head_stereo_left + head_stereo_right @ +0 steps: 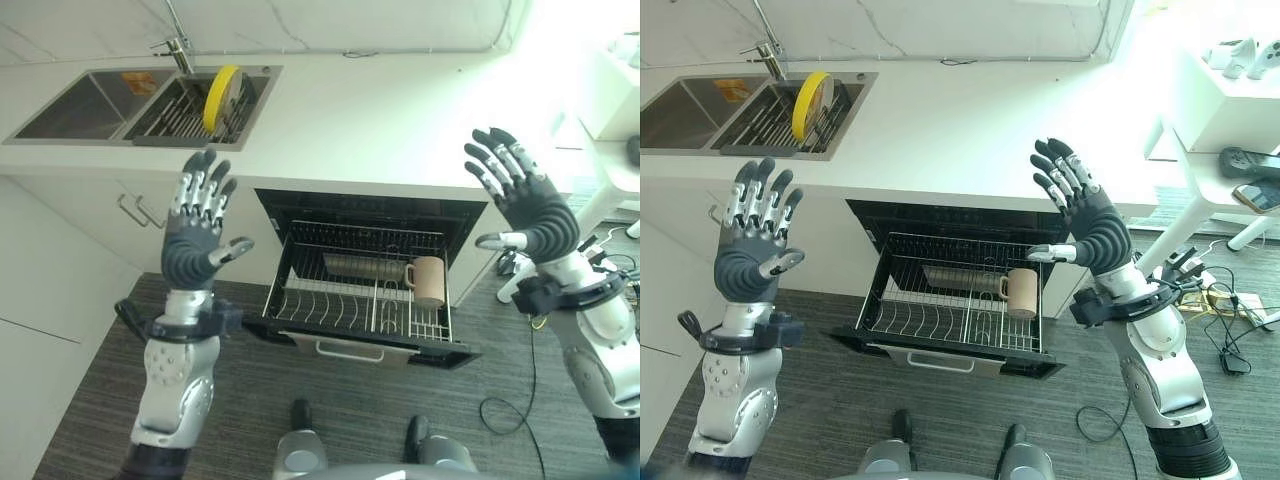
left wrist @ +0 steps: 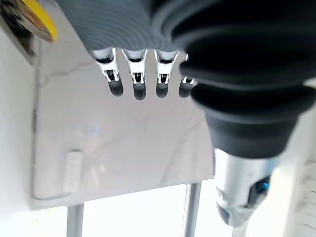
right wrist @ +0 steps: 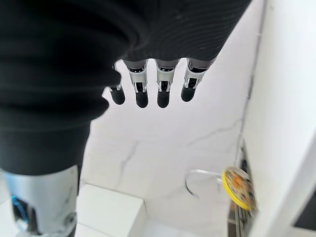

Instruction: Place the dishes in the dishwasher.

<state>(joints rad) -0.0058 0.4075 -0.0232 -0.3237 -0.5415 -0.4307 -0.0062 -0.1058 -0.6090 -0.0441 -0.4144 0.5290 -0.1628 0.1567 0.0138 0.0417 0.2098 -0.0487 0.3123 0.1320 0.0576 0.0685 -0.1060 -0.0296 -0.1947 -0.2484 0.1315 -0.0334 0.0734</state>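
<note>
Nearest, the left hand point(image 1: 195, 240) and right hand point(image 1: 530, 205) are raised with fingers spread wide, holding nothing. Between them the dishwasher point(image 1: 360, 290) stands open, its wire rack point(image 1: 330, 305) pulled out, a beige mug point(image 1: 428, 280) at the rack's right side. Farther, on the counter point(image 1: 400, 120), the yellow plate point(image 1: 222, 95) stands on edge in the sink point(image 1: 75, 105)'s right basin. The right eye view adds a white side table point(image 1: 1230, 130).
</note>
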